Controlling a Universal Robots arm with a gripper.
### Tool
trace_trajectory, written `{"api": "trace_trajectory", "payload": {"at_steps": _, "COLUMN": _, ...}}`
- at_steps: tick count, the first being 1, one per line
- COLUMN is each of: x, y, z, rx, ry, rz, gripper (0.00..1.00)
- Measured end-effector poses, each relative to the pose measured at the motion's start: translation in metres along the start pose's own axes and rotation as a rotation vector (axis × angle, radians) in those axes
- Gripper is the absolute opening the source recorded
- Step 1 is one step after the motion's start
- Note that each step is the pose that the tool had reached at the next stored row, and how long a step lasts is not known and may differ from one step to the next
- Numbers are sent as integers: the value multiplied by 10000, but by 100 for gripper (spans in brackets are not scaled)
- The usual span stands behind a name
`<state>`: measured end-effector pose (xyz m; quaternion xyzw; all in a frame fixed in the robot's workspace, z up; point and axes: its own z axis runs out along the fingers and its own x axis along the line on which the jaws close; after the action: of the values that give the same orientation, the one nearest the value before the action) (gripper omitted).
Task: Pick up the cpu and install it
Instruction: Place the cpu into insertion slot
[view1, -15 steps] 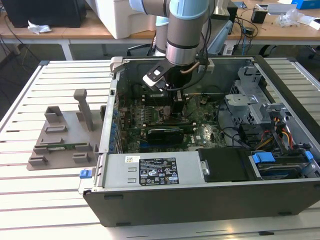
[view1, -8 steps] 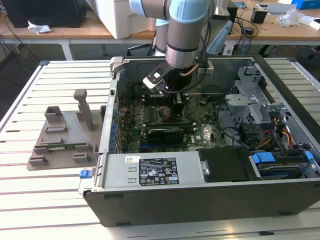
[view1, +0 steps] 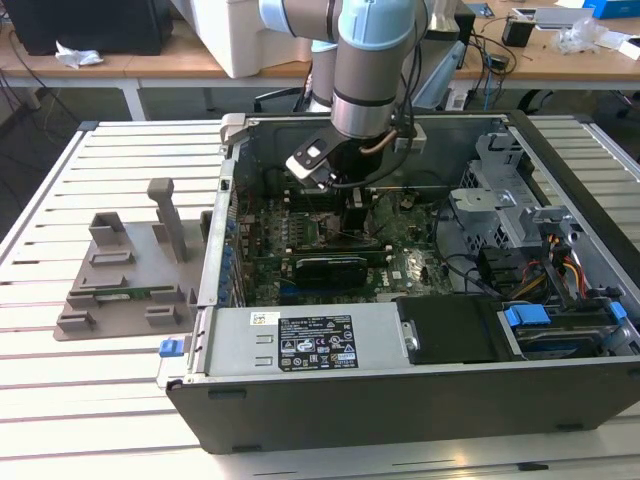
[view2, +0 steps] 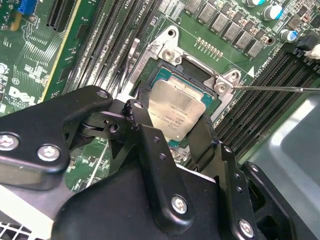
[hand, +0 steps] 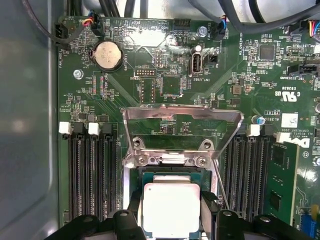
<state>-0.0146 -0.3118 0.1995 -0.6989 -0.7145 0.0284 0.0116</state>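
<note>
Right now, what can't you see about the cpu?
- One cpu edge: cut off by the first wrist view's border.
- The socket pins: hidden under the cpu in both wrist views.
- The cpu sides: covered by the gripper, second wrist view.
- Whether it is seated: cannot tell; in the exterior view the arm blocks it.

The room over the socket is taken by the black two-fingered gripper (hand: 171, 205), closed against two sides of the small square silver-topped cpu (view2: 176, 111). Just beyond, the way is barred by the swung-open bright metal load frame (hand: 182, 120) and a thin steel lever rod (view2: 272, 89). Black memory slot rows (hand: 90, 175) flank the socket on both sides. Access is left from above, through the open dark grey computer case (view1: 400, 400). A black finned card (view1: 330, 268) lies near.
</note>
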Motion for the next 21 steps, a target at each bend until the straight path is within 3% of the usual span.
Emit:
{"api": "trace_trajectory", "payload": {"at_steps": 9, "x": 1, "y": 16, "z": 21, "rx": -5, "ry": 1, "rz": 0, "gripper": 55}}
{"api": "trace_trajectory", "payload": {"at_steps": 11, "x": 1, "y": 16, "z": 22, "rx": -2, "ry": 1, "rz": 0, "gripper": 62}}
{"api": "trace_trajectory", "payload": {"at_steps": 13, "x": 1, "y": 15, "z": 20, "rx": 0, "ry": -3, "rz": 0, "gripper": 62}}
{"api": "trace_trajectory", "payload": {"at_steps": 16, "x": 5, "y": 6, "z": -137, "rx": 0, "ry": -2, "rz": 2, "gripper": 62}}
{"api": "trace_trajectory", "payload": {"at_steps": 17, "x": 15, "y": 6, "z": -157, "rx": 0, "ry": 0, "rz": 1, "gripper": 62}}
{"api": "trace_trajectory", "payload": {"at_steps": 18, "x": 15, "y": 6, "z": -159, "rx": -2, "ry": 1, "rz": 0, "gripper": 60}}
{"api": "trace_trajectory", "payload": {"at_steps": 20, "x": 2, "y": 5, "z": -158, "rx": -1, "ry": -2, "rz": 0, "gripper": 47}}
{"api": "trace_trajectory", "payload": {"at_steps": 21, "x": -5, "y": 4, "z": -157, "rx": -1, "ry": -2, "rz": -3, "gripper": 35}}
